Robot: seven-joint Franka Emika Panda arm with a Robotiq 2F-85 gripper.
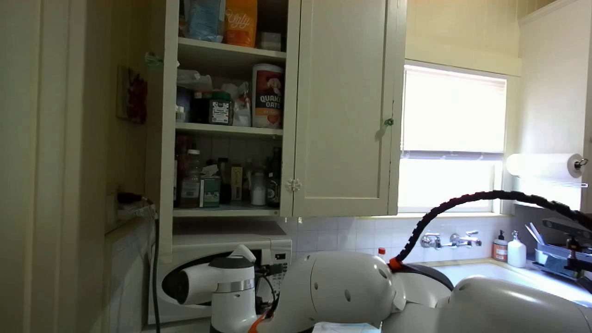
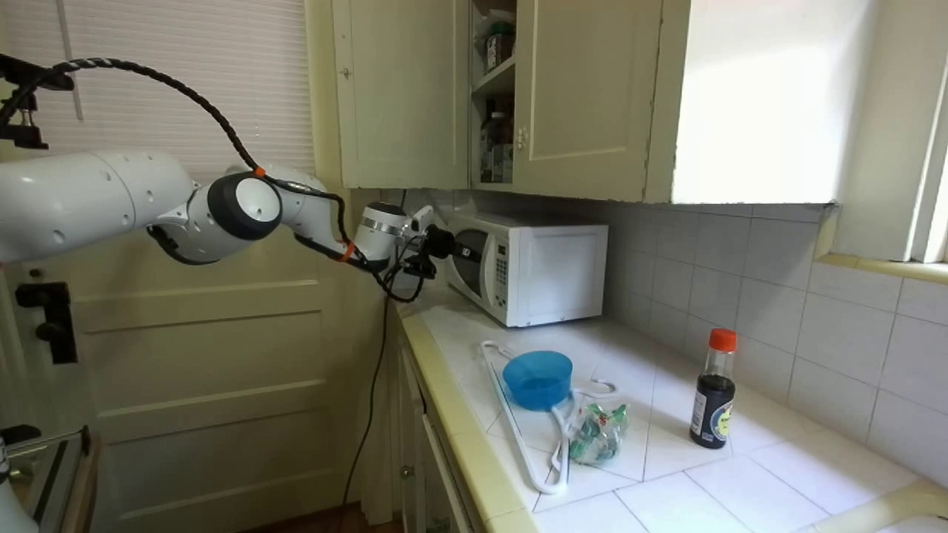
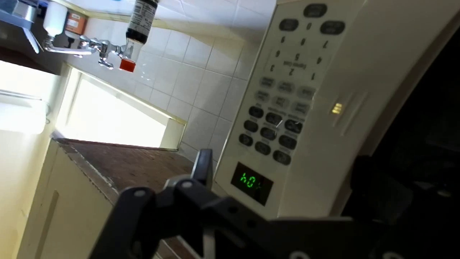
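My gripper point(image 3: 282, 176) stands open in front of the white microwave point(image 2: 559, 274), its fingers spread wide with nothing held between them. One finger point(image 3: 203, 166) shows beside the edge of the keypad panel point(image 3: 291, 90); the opposite one is dark against the black door window. Between them lie the green lit display point(image 3: 251, 182) and the pale strip along the door. In an exterior view the gripper point(image 2: 468, 253) points at the microwave's front, close to the door; whether it touches cannot be told. The arm hides the gripper in an exterior view, where the microwave point(image 1: 222, 229) sits behind it.
On the counter are a blue bowl point(image 2: 538, 381), a white hanger point(image 2: 518, 437), a crumpled plastic bag point(image 2: 598, 437) and a red-capped sauce bottle point(image 2: 712, 400). An open cupboard point(image 1: 231, 131) with stocked shelves hangs above the microwave. A cable point(image 1: 156, 277) runs down the wall.
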